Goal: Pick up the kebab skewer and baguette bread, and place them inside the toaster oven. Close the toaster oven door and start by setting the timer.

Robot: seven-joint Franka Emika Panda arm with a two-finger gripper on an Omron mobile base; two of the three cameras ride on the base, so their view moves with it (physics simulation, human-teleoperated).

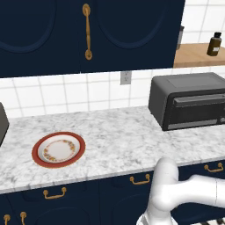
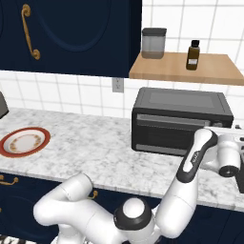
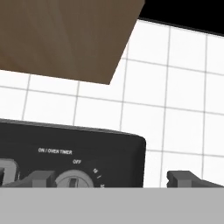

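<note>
I see the marble counter with the toaster oven at its right end against the tiled wall, the toaster oven door shut. My gripper hangs before the oven's upper right corner, jaws fully apart, empty, straddling the timer knob.

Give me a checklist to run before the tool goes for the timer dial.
1. Oven door shut: ok.
2. Plate emptied of food: ok.
3. Skewer and bread inside the oven: cannot tell, window too dark.
4. Tool open: ok, fingers wide apart.
5. Timer dial at OFF: ok.
6. Tool centred on dial: not ok, dial sits by the left finger.
</note>
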